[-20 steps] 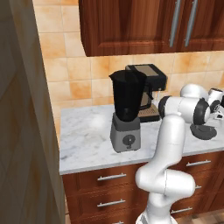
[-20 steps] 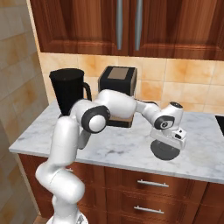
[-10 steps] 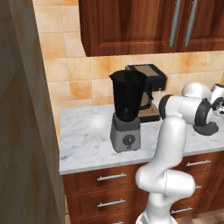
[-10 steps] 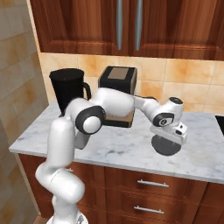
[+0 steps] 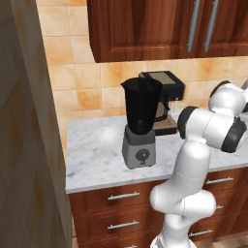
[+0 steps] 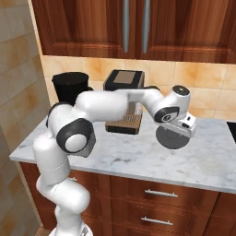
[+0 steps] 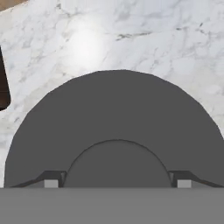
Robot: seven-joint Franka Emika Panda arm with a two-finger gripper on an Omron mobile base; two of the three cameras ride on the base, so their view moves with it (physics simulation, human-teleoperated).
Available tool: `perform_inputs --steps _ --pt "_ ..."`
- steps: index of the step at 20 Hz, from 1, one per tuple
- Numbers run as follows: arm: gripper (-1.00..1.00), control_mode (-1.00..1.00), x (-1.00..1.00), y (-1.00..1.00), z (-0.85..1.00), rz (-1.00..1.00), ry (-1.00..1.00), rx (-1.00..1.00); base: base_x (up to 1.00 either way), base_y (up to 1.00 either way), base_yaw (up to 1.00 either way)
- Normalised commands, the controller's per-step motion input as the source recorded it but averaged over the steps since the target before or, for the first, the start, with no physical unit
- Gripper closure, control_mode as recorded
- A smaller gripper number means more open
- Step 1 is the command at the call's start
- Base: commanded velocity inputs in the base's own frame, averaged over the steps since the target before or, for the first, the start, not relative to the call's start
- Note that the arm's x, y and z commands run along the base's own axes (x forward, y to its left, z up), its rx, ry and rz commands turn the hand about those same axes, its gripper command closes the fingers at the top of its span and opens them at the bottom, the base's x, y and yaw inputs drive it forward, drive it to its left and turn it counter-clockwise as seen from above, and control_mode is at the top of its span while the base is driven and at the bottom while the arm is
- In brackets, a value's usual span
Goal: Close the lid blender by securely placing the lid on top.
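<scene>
lid (image 7: 118, 113) lifted off counter (image 7: 175, 39), knob up, fingers (image 7: 51, 180) astride

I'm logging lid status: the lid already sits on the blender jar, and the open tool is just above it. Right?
Not quite. The lid is held above the marble counter, right of the coffee machine in the right base view; the blender jar is uncovered. The tool is closed on the lid's knob.

The tall black blender jar on its grey boxy base (image 5: 140, 125) stands uncovered, its rim free from above under the dark wooden wall cabinets (image 5: 160, 26). Just behind and beside it the boxy black coffee machine (image 5: 162, 99) crowds that side. Open white marble counter (image 6: 138, 161) lies beneath the flat round black lid (image 7: 116, 124).
</scene>
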Motion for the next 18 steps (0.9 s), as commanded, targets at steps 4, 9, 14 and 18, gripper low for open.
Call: perform_inputs --steps 4,9,14,18 --pt "1.0 -1.0 -0.09 0.69 0.8 0.0 -0.16 -0.01 0.0 0.0 0.0" --pt "1.0 -1.0 -0.2 0.63 0.9 0.0 -0.11 -0.02 0.0 0.0 0.0" --pt "1.0 -1.0 -0.53 0.58 0.85 0.04 -0.2 -0.08 0.0 0.0 0.0" --pt "1.0 -1.0 -0.53 0.64 0.89 0.08 -0.21 -0.08 0.0 0.0 0.0"
